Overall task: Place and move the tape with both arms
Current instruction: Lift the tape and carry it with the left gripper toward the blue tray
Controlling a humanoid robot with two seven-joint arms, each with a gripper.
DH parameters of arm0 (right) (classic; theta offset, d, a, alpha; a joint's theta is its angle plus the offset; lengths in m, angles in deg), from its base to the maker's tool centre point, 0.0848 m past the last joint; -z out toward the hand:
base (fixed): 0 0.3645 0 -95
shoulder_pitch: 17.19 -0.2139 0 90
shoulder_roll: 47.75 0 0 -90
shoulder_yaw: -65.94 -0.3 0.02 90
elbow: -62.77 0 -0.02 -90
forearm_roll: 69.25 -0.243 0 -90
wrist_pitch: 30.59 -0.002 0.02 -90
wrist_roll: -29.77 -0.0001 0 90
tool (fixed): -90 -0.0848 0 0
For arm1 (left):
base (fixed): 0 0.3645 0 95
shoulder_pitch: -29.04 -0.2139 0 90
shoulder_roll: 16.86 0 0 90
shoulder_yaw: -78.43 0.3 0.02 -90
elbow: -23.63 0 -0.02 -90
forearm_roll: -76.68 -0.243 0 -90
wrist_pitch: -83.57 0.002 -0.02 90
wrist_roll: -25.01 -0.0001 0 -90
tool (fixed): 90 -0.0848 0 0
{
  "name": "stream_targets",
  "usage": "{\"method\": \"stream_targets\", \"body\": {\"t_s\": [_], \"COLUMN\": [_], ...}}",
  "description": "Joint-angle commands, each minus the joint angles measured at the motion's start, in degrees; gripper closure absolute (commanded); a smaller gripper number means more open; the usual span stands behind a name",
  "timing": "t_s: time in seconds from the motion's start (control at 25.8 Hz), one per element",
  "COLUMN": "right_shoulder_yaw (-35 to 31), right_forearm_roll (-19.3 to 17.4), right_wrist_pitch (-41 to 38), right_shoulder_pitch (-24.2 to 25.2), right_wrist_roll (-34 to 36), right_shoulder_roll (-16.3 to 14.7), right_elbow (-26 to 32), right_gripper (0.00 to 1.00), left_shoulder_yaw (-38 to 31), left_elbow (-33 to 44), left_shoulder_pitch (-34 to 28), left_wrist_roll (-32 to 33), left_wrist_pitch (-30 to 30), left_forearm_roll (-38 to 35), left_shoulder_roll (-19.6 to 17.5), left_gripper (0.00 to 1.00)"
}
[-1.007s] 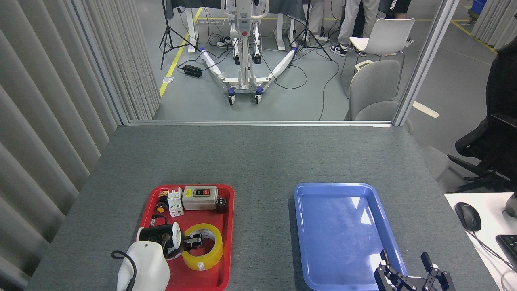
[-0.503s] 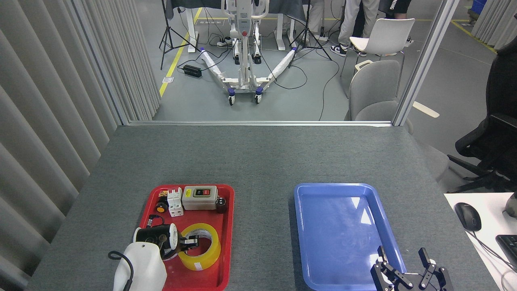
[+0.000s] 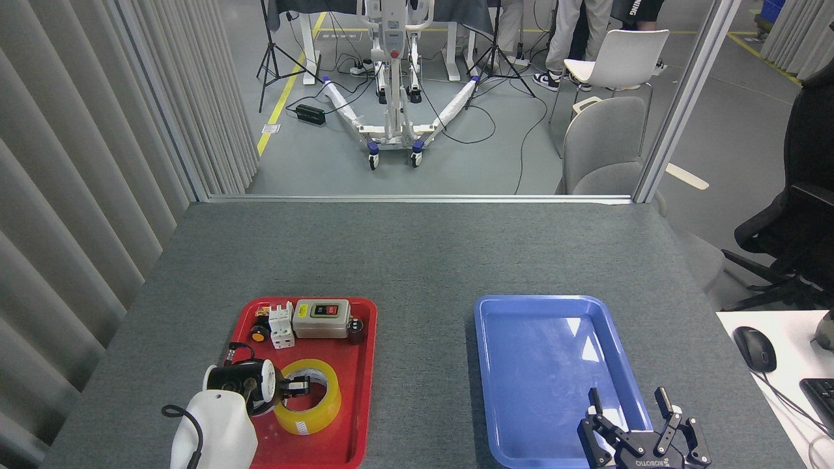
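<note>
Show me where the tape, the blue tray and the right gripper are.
tape (image 3: 322, 410): head view, on its yellow outer wall.
blue tray (image 3: 541, 298): head view, on its far rim.
right gripper (image 3: 629, 400): head view, between the jaws.

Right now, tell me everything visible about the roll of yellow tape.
The tape is a wide roll of translucent yellow film on a white core with dark print. It lies flat, hole up, in the near part of the red tray, below the switch box. The left gripper reaches in from the left with a finger in the hole, at the roll's left wall. A small pale label shows on its near side.
</note>
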Motion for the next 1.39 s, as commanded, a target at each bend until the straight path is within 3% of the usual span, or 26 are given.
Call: {"method": "stream_targets", "body": {"t_s": [0.0,0.15,0.39,0.5,0.7,0.89,0.97,1.12,1.2,1.36], "right_shoulder_yaw": [1.56,1.56,1.21,1.21,1.47,2.61,5.25,7.62,6.92,0.33], "right_forearm_roll": [-0.04,-0.04,0.05,0.05,0.05,-0.57,-2.59,-11.02,-15.33,-20.96], "right_wrist_pitch": [1.15,0.8,-0.96,-1.31,-2.02,-4.21,-6.85,-13.96,-20.73,-31.55], "right_shoulder_pitch": [-0.09,0.26,0.0,-0.09,0.17,-0.18,-0.27,-1.5,-1.85,-1.85], "right_wrist_roll": [0.57,0.57,0.57,0.57,2.15,7.16,7.51,6.72,5.23,-5.85], "right_shoulder_roll": [-0.49,-0.41,-0.49,-0.41,-0.76,-4.89,-8.23,-12.09,-12.27,-10.16], "right_elbow": [0.02,0.02,0.02,0.02,0.02,0.11,0.29,0.99,1.69,2.84], "right_gripper": [0.01,0.01,0.01,0.01,0.01,0.01,0.01,0.01,0.01,0.01], "left_shoulder_yaw": [-1.79,-2.4,-6.44,-9.87,-13.21,-12.07,-8.91,-5.22,-3.46,-2.58], "left_elbow": [0.65,1.01,7.86,12.43,17.44,20.69,21.22,21.83,22.19,22.54], "left_shoulder_pitch": [-0.09,-0.44,-3.34,-6.06,-11.42,-14.41,-15.2,-16.52,-18.02,-20.39], "left_wrist_roll": [-0.41,-0.41,-1.37,-2.16,-1.81,-0.67,-0.85,-2.34,-2.34,-2.25], "left_wrist_pitch": [0.39,1.62,7.07,4.7,-5.06,-5.15,-4.97,0.21,2.94,3.9], "left_forearm_roll": [0.64,4.33,17.16,28.14,44.49,55.31,58.73,60.05,63.39,70.16], "left_shoulder_roll": [0.61,1.05,1.75,2.02,5.09,9.49,9.49,9.49,9.31,9.14], "left_gripper": [0.83,0.96,1.0,1.0,1.0,1.0,1.0,1.0,1.0,1.0]}}
